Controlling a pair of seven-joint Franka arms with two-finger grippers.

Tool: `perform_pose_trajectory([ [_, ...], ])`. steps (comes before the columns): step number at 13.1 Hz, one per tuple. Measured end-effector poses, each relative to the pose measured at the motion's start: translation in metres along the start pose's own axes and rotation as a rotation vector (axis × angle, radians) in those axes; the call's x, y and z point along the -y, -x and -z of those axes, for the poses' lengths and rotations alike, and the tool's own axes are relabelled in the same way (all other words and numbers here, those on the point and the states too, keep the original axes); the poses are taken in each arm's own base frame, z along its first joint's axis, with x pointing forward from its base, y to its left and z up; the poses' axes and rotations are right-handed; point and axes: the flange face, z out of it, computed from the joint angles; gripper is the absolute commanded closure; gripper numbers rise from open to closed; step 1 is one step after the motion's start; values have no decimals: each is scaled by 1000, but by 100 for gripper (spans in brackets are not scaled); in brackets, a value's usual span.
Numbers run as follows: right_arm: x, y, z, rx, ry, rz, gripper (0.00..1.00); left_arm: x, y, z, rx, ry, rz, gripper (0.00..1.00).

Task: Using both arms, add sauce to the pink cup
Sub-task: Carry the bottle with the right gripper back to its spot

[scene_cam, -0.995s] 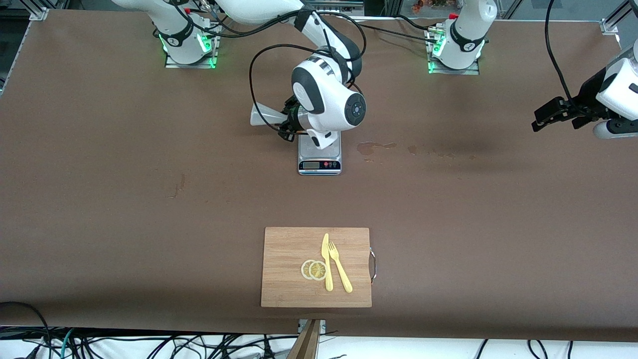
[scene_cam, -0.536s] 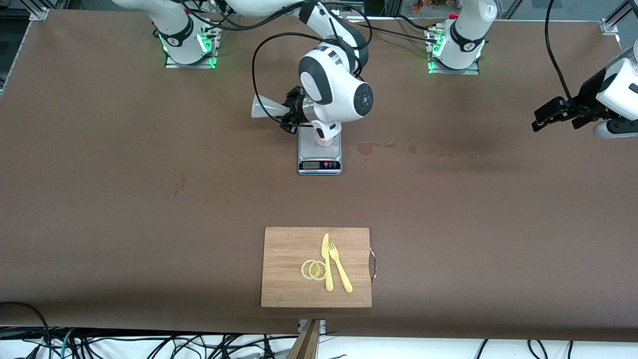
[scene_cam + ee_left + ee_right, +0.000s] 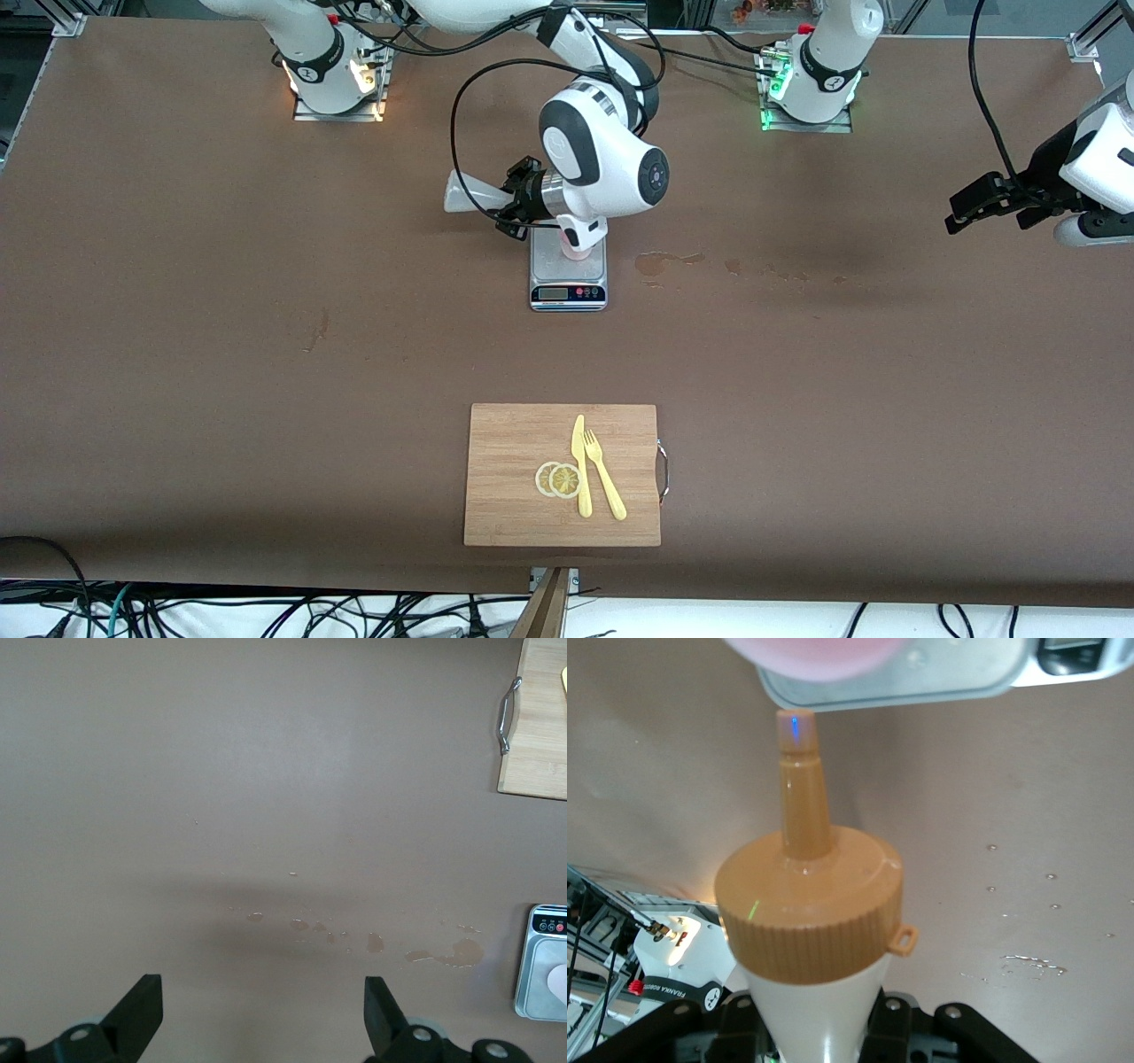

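The right gripper [image 3: 512,213] is clamped on the sauce bottle [image 3: 467,192], which lies almost level in the air, its base toward the right arm's end of the table and its orange cap [image 3: 808,904] aimed at the scale [image 3: 568,282]. Over the last second the arm has lifted and swung a little away from the front camera, so the pink cup [image 3: 576,252] on the scale now peeks out under the wrist. In the right wrist view the nozzle tip sits just short of the cup's rim [image 3: 815,656], not over it. I'd say pouring is over; the bottle is being lifted and drawn back from the cup, to be carried away. Dried spills [image 3: 660,261] mark the table beside the scale. The left gripper [image 3: 992,202] waits over the table's edge, fingers [image 3: 137,1014] wide apart, holding nothing.
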Motion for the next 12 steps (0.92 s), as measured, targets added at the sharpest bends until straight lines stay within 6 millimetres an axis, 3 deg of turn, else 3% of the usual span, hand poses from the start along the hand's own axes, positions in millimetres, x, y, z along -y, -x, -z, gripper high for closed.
perform_pose_trajectory([
  [3,-33,37,14,-120,-62,-18,100,0,0,0,0,0,0,0],
  [6,-85,103,21,-320,-148,-32,100,0,0,0,1,0,0,0],
  [8,-113,150,15,-434,-181,-26,100,0,0,0,0,0,0,0],
  [12,-150,233,-1,-634,-231,6,100,0,0,0,1,0,0,0],
])
